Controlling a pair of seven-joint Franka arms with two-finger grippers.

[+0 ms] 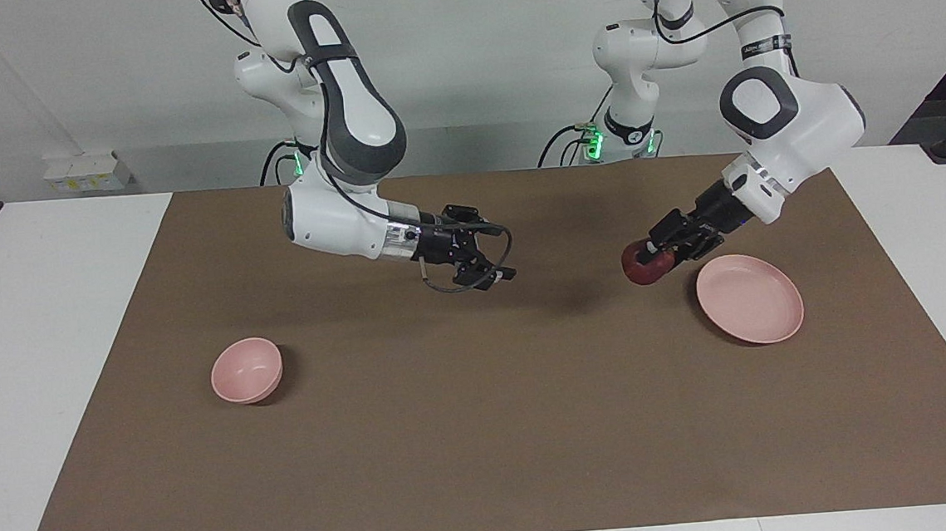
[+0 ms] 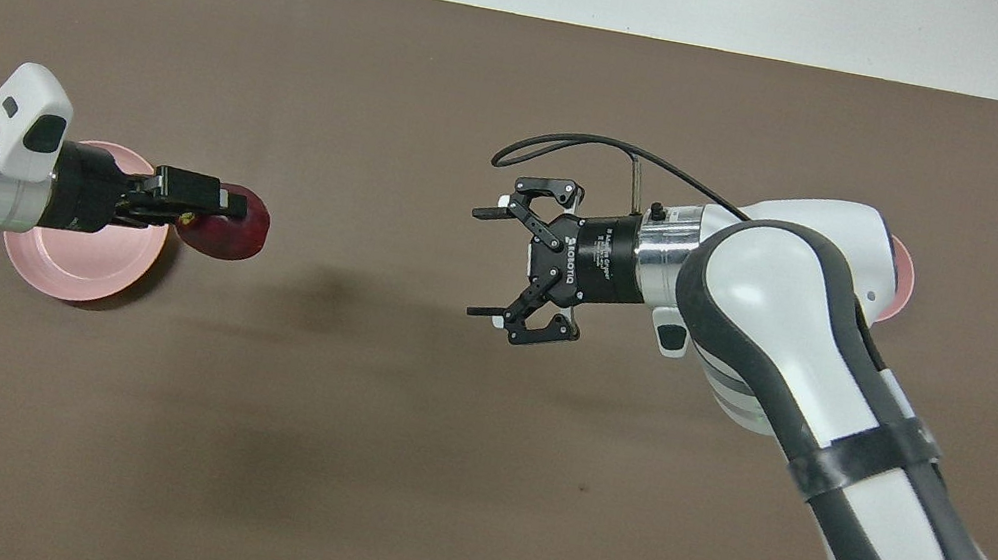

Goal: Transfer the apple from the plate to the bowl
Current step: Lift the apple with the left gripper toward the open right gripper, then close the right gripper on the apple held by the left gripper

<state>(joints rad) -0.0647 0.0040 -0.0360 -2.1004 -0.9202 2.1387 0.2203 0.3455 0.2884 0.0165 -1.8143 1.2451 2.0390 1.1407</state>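
Left gripper (image 1: pixel 662 254) grips apple (image 1: pixel 644 266) airborne off plate (image 1: pixel 754 300); bowl (image 1: pixel 245 370) sits toward right arm's table edge, nearer wide-open right gripper (image 1: pixel 486 274).

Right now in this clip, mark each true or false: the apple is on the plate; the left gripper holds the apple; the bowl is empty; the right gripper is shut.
1. The apple is on the plate. False: it is lifted clear, over the mat beside the plate.
2. The left gripper holds the apple. True.
3. The bowl is empty. True.
4. The right gripper is shut. False: it is open, waiting over mid-table.
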